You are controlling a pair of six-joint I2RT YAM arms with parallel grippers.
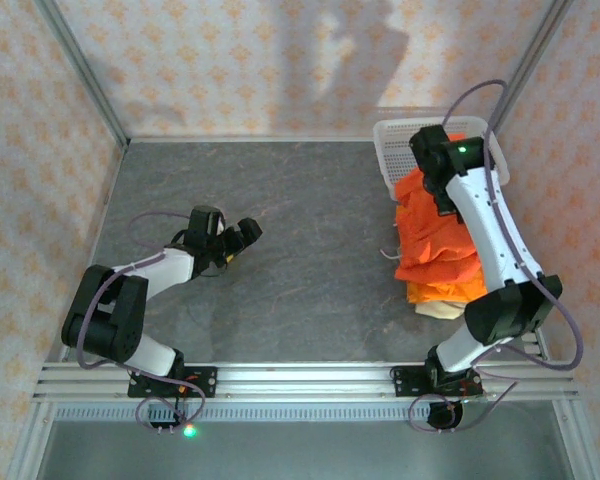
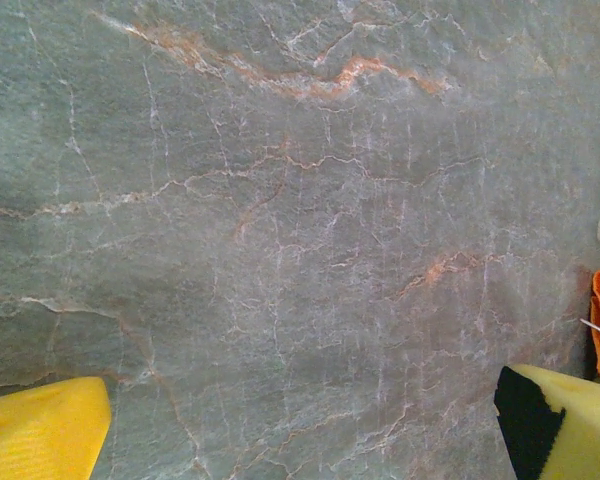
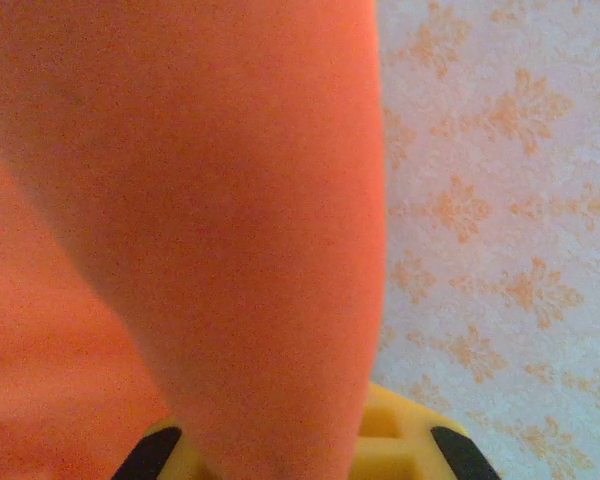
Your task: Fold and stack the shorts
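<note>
The left hand (image 1: 244, 236) hangs wide open over the grey marbled worktop (image 1: 310, 260), ready to help. Far right, the right hand (image 3: 305, 452) pinches bright orange cloth shorts (image 1: 435, 240) heaped against the white mesh basket (image 1: 390, 140), probably to lay them on the stack beside it.

Matt orange cloth shorts (image 1: 435, 235), soft and creased, with a white plastic mesh basket (image 1: 390, 135). The counter (image 1: 310, 250) has a dull, smooth stone-look finish, grey with rusty veins
</note>
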